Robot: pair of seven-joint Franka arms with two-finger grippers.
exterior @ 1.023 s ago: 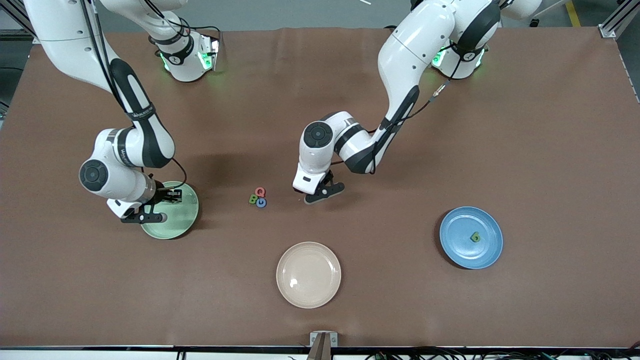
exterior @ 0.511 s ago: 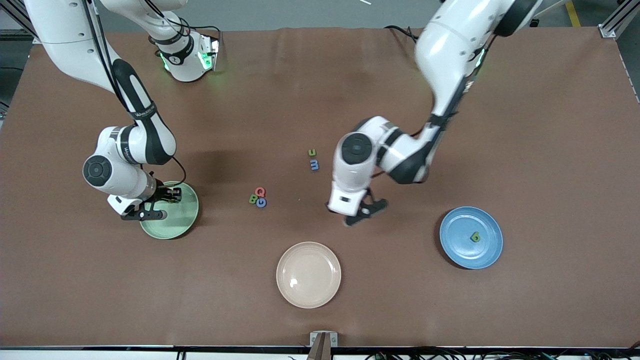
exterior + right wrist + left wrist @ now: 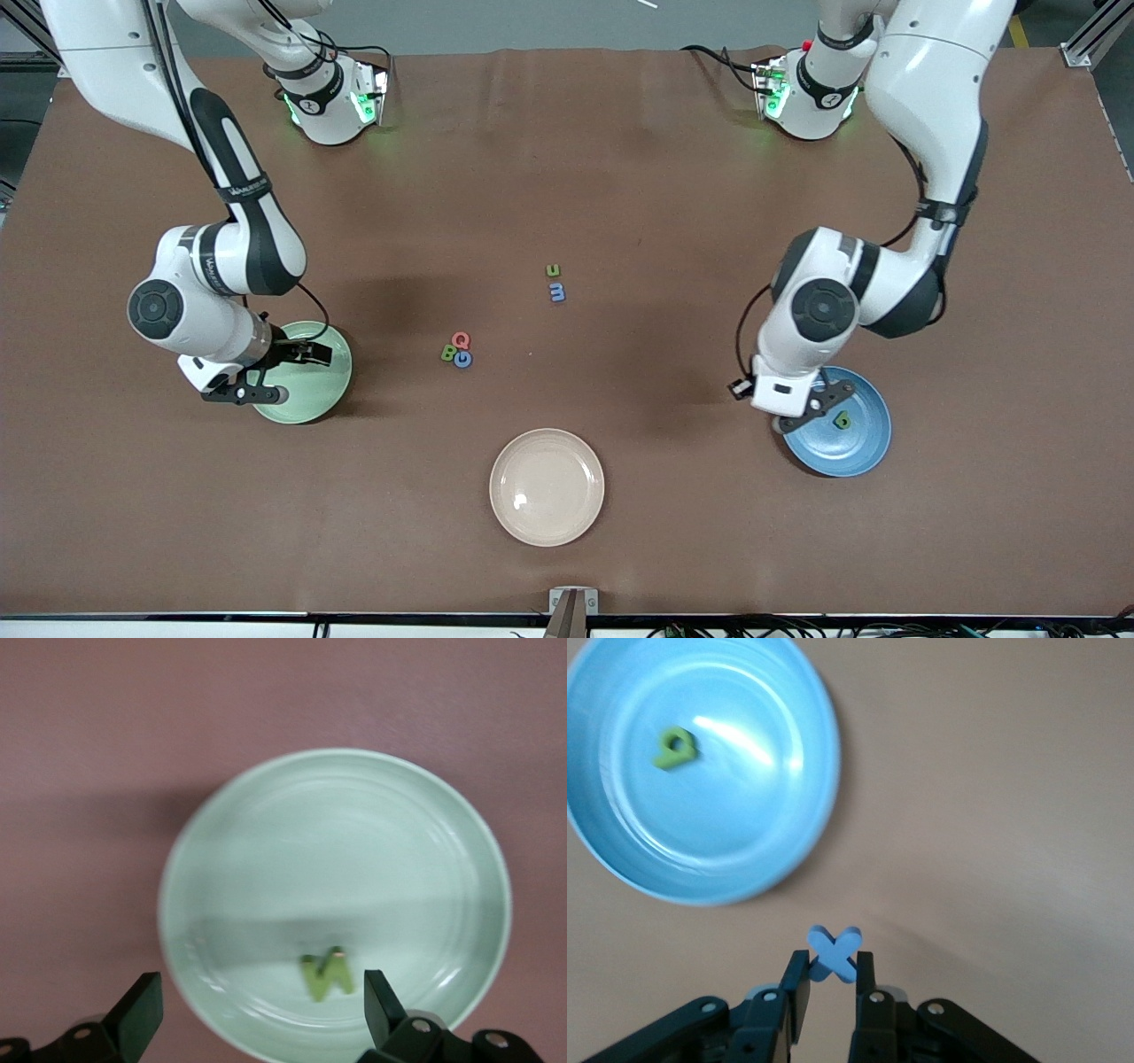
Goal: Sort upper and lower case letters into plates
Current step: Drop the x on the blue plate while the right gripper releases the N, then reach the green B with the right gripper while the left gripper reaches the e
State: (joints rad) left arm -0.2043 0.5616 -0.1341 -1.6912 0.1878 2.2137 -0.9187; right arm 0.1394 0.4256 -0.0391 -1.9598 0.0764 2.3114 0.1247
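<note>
While the right gripper (image 3: 282, 372) hangs over the mint green plate (image 3: 321, 397) with fingers spread wide, the left gripper (image 3: 819, 403) has swung from mid-table to the edge of the blue plate (image 3: 864, 443), its fingers clamped on a small blue x (image 3: 833, 952). That carry suggests another lowercase piece is about to be dropped. A green b (image 3: 842, 420) already lies in the blue plate, and a green N (image 3: 326, 974) lies in the mint one. The cream plate (image 3: 547, 486) holds nothing. Q, B and G (image 3: 457, 350) sit clustered mid-table, with u and m (image 3: 555, 283) farther from the front camera, all unsorted.
</note>
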